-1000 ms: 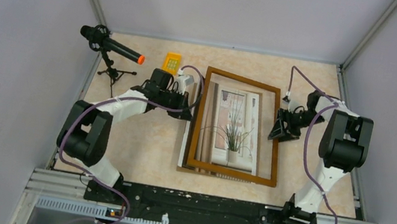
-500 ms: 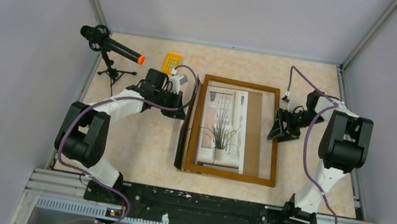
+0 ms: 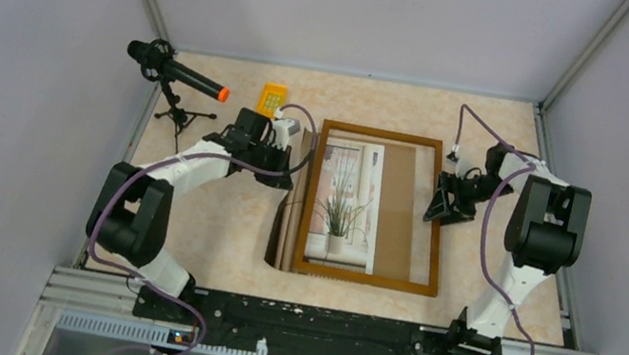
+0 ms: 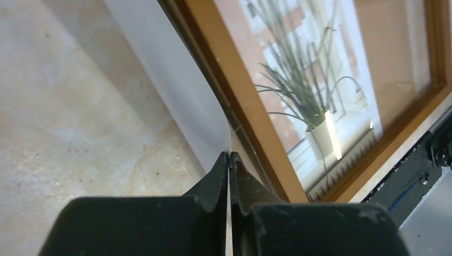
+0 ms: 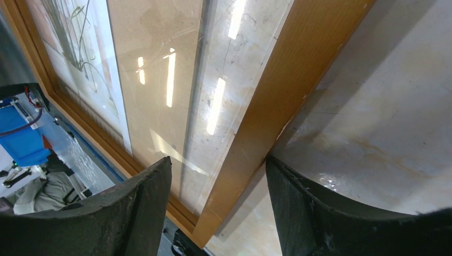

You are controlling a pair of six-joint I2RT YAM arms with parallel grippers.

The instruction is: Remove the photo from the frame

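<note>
The frame [image 3: 385, 134] lies flat mid-table, its brown wooden rim [image 4: 250, 101] around clear glass. Through the left half of the glass shows the photo [image 3: 342, 206], a spiky green plant in a white pot [image 4: 320, 136]. The photo's left part sticks out from under the rim and curls up as a white sheet [image 4: 181, 90]. My left gripper [image 3: 296, 163] is shut on that sheet's edge [image 4: 229, 154]. My right gripper [image 3: 442, 209] stands open astride the frame's right rim [image 5: 272, 101], a finger [image 5: 144, 208] over the glass and the other on the table side. The photo [image 5: 74, 48] shows at the far left there.
A black microphone with an orange tip [image 3: 181, 75] stands on a small tripod at the back left. A yellow block [image 3: 273, 98] lies behind the left gripper. Grey walls close the table on three sides; a black rail [image 3: 315, 324] runs along the near edge.
The photo has slid left under the glass and now juts out past the left rim. The left gripper drew back left with it. The frame has settled squarer; the right gripper opened slightly.
</note>
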